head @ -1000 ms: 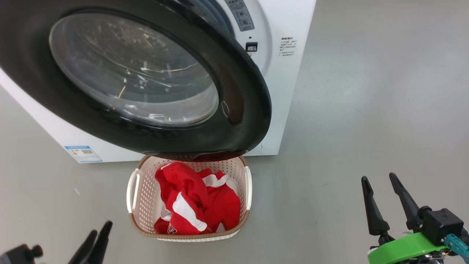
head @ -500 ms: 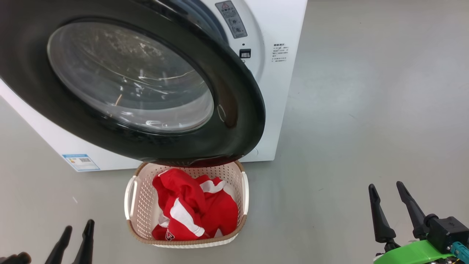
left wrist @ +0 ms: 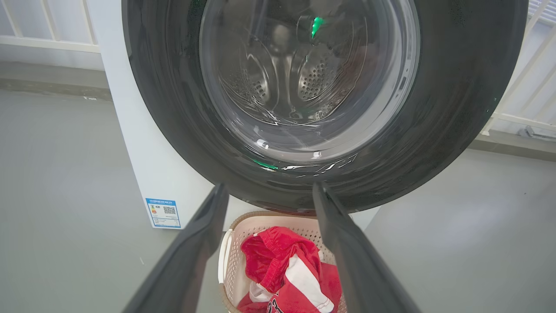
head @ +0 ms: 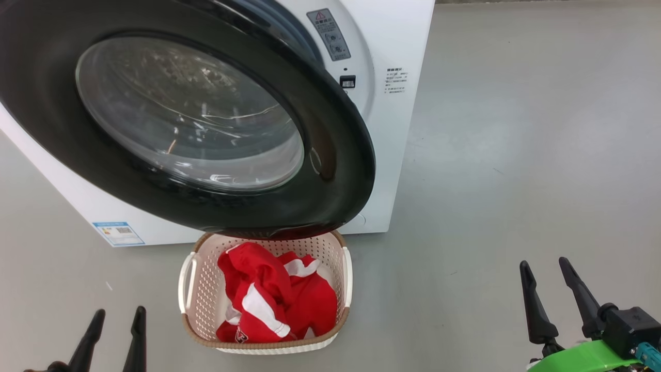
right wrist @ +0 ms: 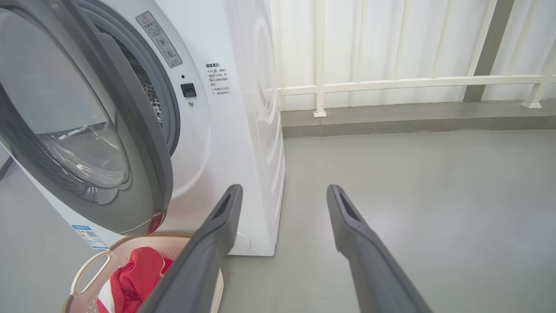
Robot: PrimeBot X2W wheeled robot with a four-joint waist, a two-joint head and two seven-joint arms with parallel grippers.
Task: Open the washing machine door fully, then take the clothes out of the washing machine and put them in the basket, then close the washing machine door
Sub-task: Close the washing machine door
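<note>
The basket (head: 204, 289) holding the clothes (head: 279, 294) sits ahead and to the right of my left gripper (head: 119, 311), whose empty fingers stand parted, as wide as a second ago.

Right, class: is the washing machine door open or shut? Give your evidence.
Open. The door stands angled away from the washing machine, with the drum showing in the gap.
</note>
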